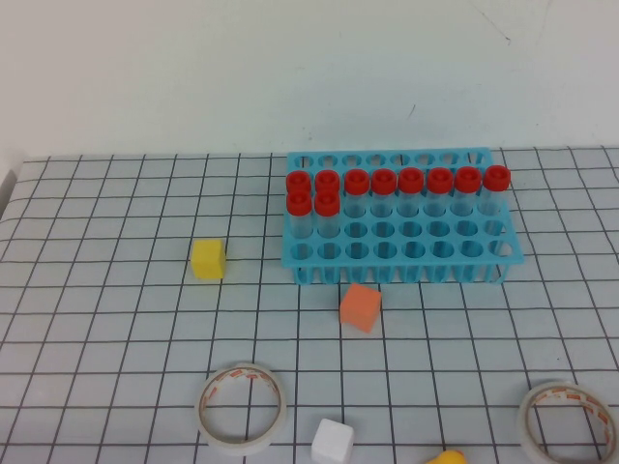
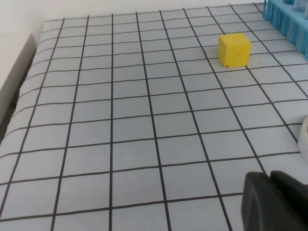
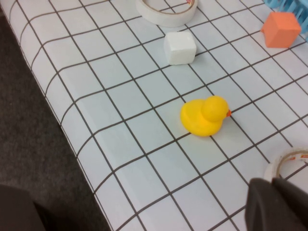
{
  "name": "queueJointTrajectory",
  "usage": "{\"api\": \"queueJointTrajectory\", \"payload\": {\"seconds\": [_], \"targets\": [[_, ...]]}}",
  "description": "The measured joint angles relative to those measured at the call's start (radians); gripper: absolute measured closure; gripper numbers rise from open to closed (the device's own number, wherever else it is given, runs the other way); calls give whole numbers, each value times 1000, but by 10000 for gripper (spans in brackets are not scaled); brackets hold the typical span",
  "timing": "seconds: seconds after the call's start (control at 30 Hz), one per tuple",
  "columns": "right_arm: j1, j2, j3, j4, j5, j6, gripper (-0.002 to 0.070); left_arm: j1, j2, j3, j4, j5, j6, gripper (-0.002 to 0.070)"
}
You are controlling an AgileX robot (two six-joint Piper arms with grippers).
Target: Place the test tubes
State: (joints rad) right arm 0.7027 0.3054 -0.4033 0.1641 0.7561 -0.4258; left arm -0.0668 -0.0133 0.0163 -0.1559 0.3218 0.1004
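A blue test tube rack (image 1: 401, 256) stands at the back right of the gridded table. Several red-capped test tubes (image 1: 411, 184) fill one row of it, and two more (image 1: 312, 205) stand at the left end of the row in front. Neither arm shows in the high view. In the left wrist view my left gripper (image 2: 269, 185) is shut and empty over bare grid, with a corner of the rack (image 2: 288, 19) far off. In the right wrist view my right gripper (image 3: 272, 185) is shut and empty near the table's front edge, beside a tape roll (image 3: 288, 161).
A yellow cube (image 1: 208, 259) lies left of the rack and an orange cube (image 1: 360, 307) just in front of it. Near the front are two tape rolls (image 1: 242, 408) (image 1: 569, 420), a white cube (image 1: 332, 442) and a yellow duck (image 3: 204, 116). Dark floor (image 3: 29, 144) lies beyond the table edge.
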Motion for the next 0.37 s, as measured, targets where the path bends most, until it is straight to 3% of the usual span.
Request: {"api": "queueJointTrajectory", "payload": {"seconds": [0.37], "targets": [[-9,-32,0,0,0,0,678,0,0,0,0,0,1,676]]}}
